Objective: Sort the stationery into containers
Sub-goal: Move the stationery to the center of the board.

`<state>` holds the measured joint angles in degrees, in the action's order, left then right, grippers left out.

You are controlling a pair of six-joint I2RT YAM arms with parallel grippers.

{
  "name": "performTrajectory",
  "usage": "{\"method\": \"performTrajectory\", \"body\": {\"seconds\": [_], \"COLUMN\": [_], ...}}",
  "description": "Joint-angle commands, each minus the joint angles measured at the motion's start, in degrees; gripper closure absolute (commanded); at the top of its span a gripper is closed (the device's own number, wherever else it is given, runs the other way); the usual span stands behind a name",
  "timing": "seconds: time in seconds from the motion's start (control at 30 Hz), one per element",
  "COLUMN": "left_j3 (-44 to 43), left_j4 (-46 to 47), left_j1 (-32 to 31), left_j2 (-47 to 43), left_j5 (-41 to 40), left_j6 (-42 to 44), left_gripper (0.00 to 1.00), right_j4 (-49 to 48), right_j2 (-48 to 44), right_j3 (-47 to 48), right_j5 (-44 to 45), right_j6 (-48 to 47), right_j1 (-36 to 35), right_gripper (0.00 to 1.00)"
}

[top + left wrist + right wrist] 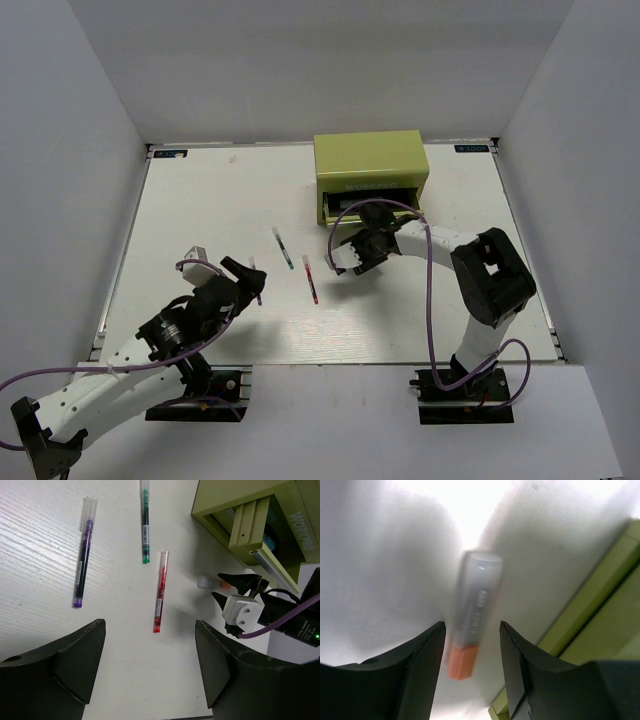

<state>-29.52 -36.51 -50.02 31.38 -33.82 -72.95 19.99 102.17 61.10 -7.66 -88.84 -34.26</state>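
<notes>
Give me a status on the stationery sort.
Done: the olive chest has a drawer pulled open, with a blue item apparently inside. In hand: the right gripper straddles the orange-tipped marker, jaws not closed. Left: purple pen, green pen and red pen lie on the table; left gripper open, empty.
</notes>
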Motion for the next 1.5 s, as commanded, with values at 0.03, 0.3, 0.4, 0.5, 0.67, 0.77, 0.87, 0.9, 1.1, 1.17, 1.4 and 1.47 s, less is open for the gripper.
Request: {"method": "performTrajectory", "body": {"seconds": [0.03, 0.3, 0.4, 0.5, 0.67, 0.77, 0.87, 0.9, 1.1, 1.17, 1.4, 1.47], "left_j3": [0.3, 0.3, 0.3, 0.3, 0.3, 0.9, 0.9, 0.9, 0.9, 1.4, 1.4, 1.4], "left_j4": [-1.0, -1.0, -1.0, -1.0, -1.5, -1.5, -1.5, -2.2, -2.8, -2.8, -2.8, -2.8], "left_j1": [0.1, 0.1, 0.1, 0.1, 0.1, 0.1, 0.1, 0.1, 0.1, 0.1, 0.1, 0.1], "left_j2": [-0.4, -0.4, -0.4, -0.4, -0.4, -0.9, -1.4, -1.4, -3.2, -3.2, -3.2, -3.2], "left_j5": [-1.7, -1.7, -1.7, -1.7, -1.7, -1.7, -1.7, -1.7, -1.7, -1.7, -1.7, -1.7], "left_j6": [-0.7, -0.7, -0.7, -0.7, -1.2, -1.2, -1.2, -1.2, -1.8, -2.3, -2.3, -2.3], "left_gripper": [0.18, 0.18, 0.18, 0.18, 0.18, 0.18, 0.18, 0.18, 0.18, 0.18, 0.18, 0.18], "right_j4": [12.3, 14.3, 15.4, 14.9, 10.5, 12.8, 15.1, 17.5, 26.1, 27.6, 24.6, 23.2], "right_j2": [2.0, 0.7, 0.2, -0.3, -1.4, -0.9, -0.2, 0.0, -0.4, -0.7, -2.2, -1.8], "right_j3": [0.2, -1.2, -1.4, -1.8, -1.3, -1.2, -1.2, -1.0, -1.9, -2.5, -7.0, -7.4], "right_j5": [-2.8, -5.3, -6.0, -6.6, -7.3, -6.6, -6.7, -6.8, -10.9, -11.5, -9.2, -8.3], "right_j6": [-1.9, -2.7, -2.8, -2.3, 2.4, 1.8, 1.4, 0.9, -2.8, -2.9, -0.6, 1.0], "right_j1": [-0.8, -1.2, -1.0, -1.2, -0.9, -1.1, -1.2, -1.1, -1.2, -1.2, -1.7, -1.8], "right_gripper": [0.47, 0.47, 0.47, 0.47, 0.52, 0.53, 0.54, 0.54, 0.54, 0.54, 0.51, 0.51]}}
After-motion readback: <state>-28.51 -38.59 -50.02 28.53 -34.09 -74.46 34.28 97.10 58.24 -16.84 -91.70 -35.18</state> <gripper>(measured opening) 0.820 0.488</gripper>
